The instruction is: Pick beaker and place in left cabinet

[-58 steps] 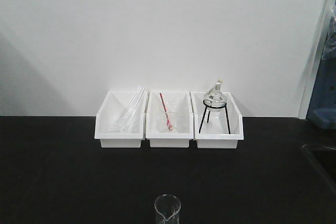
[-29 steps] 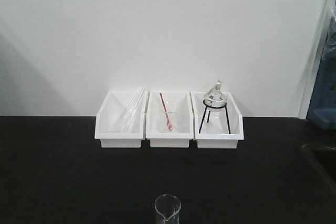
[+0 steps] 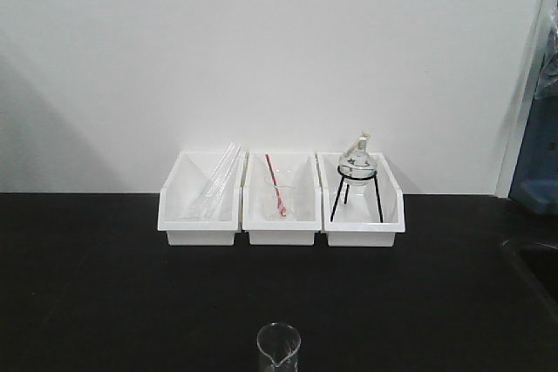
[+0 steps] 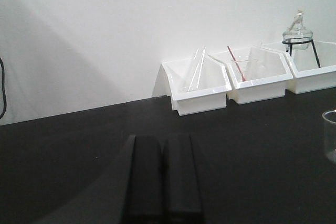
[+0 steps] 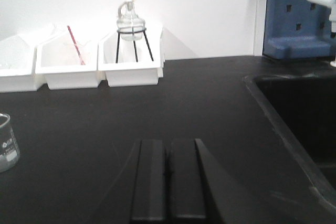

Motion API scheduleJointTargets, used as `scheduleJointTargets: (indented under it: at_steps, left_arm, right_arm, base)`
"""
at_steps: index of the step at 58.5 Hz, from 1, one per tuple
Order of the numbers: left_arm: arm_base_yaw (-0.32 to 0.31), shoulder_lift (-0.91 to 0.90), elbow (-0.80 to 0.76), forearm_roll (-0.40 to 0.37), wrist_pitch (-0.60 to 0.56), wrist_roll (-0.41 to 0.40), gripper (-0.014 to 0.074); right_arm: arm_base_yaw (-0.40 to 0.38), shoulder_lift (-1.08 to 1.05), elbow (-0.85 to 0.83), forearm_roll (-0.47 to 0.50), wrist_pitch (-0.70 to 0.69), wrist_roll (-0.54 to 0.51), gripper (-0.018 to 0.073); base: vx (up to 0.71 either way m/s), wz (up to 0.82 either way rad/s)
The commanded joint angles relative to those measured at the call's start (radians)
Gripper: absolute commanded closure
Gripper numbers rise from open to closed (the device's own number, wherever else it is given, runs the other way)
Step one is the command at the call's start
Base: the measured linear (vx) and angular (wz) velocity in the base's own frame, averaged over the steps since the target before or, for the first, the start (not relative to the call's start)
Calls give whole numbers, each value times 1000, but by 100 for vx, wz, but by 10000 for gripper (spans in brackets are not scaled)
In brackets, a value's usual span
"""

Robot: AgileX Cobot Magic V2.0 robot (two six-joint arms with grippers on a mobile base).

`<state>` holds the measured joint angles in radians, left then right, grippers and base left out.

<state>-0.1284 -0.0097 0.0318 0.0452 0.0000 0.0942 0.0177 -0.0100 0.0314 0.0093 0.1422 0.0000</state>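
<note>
The beaker (image 3: 278,348), small and clear with a pouring lip, stands on the black bench at the bottom middle of the front view. It also shows at the right edge of the left wrist view (image 4: 330,135) and at the left edge of the right wrist view (image 5: 6,142). My left gripper (image 4: 163,140) is shut and empty, well above the bench, left of the beaker. My right gripper (image 5: 168,144) is shut and empty, right of the beaker. The left cabinet is out of view.
Three white bins stand against the wall: glass rods (image 3: 199,200), a beaker with a red-and-white rod (image 3: 280,199), a round flask on a black tripod (image 3: 358,189). A black sink (image 5: 302,114) lies at the right, a blue rack (image 5: 299,14) behind it.
</note>
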Motion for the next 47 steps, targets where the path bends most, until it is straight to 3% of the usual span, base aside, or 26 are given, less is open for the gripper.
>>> scheduleJointTargets:
  at_steps: [1, 19, 29, 35, 47]
  left_arm:
    - [-1, -19, 16, -3, -75, -3, 595]
    - [-1, -19, 16, -3, -75, -3, 595]
    - [-1, -19, 16, -3, -75, -3, 595]
    - [-1, -19, 16, -3, -75, -3, 595]
    - [-1, -19, 16, -3, -75, -3, 595]
  right_arm:
    - [-4, -15, 5, -9, -119, -10, 565]
    - [-4, -15, -10, 44, -339, 77, 564]
    - [-4, -5, -123, 44, -258, 74, 560]
    - [-4, 41, -226, 29, -142, 64, 556]
    - [-4, 172, -316, -103, -7, 57, 547]
  base:
    - [0, 0]
    - [0, 0]
    - [0, 0]
    - [0, 0]
    - [0, 0]
